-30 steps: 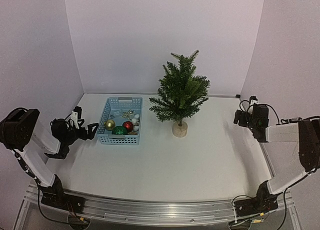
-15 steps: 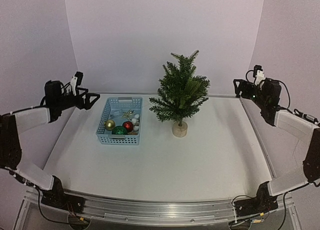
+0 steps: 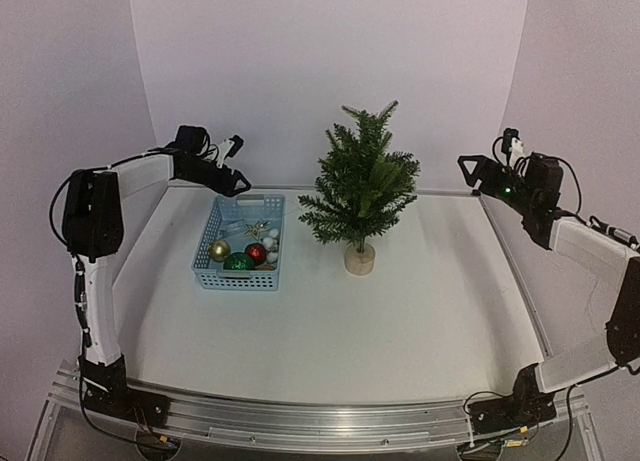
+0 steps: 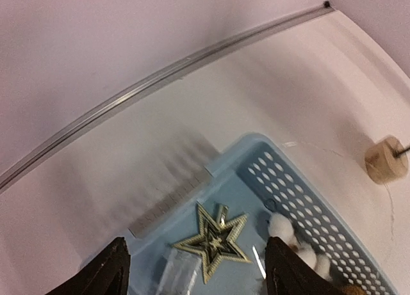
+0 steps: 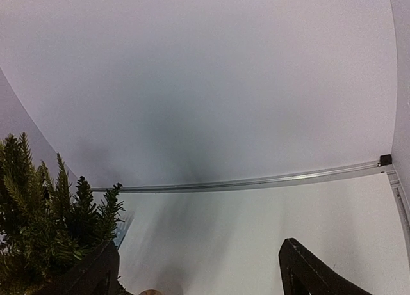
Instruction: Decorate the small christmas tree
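Note:
The small christmas tree (image 3: 361,186) stands upright on its pale wooden disc base (image 3: 360,258) at the middle back of the table, with no ornaments on it. Its branches show at the left of the right wrist view (image 5: 45,224), and its base at the right of the left wrist view (image 4: 385,159). A blue basket (image 3: 213,238) left of the tree holds gold, red and green balls, white pompoms and a gold star (image 4: 215,240). My left gripper (image 3: 236,184) is open and empty above the basket's far end. My right gripper (image 3: 468,169) is open and empty, raised at the right of the tree.
Pale walls close in the table at the back and both sides. A metal strip (image 4: 160,80) runs along the foot of the back wall. The basket's perforated wall (image 4: 301,199) stands between the star and the tree's base.
My left arm has swung up from the left edge and forward to above the basket's far end. My right arm has risen from the table's right edge and turned toward the tree.

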Tool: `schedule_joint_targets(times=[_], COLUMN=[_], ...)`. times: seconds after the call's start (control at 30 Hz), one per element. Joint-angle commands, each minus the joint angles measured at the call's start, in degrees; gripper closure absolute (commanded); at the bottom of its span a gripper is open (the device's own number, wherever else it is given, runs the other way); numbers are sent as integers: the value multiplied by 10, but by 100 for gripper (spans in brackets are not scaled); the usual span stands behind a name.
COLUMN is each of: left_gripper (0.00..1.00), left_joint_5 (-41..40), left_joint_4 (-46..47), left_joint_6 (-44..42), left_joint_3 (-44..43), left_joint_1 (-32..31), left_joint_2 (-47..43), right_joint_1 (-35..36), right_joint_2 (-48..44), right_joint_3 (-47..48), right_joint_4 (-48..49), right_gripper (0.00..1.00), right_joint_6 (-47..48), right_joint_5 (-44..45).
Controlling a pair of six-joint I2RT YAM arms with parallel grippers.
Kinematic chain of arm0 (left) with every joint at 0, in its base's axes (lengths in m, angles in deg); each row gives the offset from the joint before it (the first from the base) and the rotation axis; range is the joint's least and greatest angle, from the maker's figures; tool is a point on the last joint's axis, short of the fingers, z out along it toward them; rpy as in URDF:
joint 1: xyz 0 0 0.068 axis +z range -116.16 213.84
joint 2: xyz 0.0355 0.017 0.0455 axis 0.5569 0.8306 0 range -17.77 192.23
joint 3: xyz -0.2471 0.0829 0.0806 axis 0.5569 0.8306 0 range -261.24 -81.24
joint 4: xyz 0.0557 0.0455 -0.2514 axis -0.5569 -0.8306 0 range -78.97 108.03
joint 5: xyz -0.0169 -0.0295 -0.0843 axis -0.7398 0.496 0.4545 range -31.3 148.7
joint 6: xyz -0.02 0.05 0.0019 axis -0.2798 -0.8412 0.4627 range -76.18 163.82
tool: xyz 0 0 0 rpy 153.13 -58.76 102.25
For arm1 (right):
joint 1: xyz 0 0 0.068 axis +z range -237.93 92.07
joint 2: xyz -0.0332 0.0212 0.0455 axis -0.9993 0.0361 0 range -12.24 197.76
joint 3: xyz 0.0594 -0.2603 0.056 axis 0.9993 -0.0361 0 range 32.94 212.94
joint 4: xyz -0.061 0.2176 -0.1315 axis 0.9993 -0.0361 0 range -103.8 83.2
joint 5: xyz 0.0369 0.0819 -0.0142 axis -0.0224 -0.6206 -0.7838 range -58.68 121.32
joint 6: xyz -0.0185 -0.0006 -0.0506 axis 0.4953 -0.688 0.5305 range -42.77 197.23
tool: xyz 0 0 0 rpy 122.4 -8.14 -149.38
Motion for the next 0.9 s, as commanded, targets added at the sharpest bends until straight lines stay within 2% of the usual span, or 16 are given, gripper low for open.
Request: schedule_joint_targets(times=[0.0,0.07,0.23,0.37,0.5,0.73,0.87], left_gripper=[30,28,27,30,37,34,36], left_joint_5=[-66,-81,-77,-65,-64,-33,-37], left_joint_4=[-156,-159,-126,-122,-121,-52,-49], left_joint_6=[37,34,5,-17,-30,-29,-26], left_joint_3=[-189,-196,-141,-117,-104,-94,-96], left_joint_1=[-7,-12,-19,-23,-24,-24,-24], left_joint_2=[111,127,114,107,107,42,14], right_joint_1=[11,16,25,35,46,59,63], right_joint_2=[-21,-25,-33,-44,-53,-52,-49], right_joint_3=[-1,-3,-8,-21,-34,-34,-34], right_joint_4=[4,4,4,4,4,-7,-10], right_gripper=[14,14,15,15,15,15,15], right_joint_6=[-32,-33,-39,-43,-50,-47,-47], right_joint_5=[-25,-23,-12,5,23,23,23])
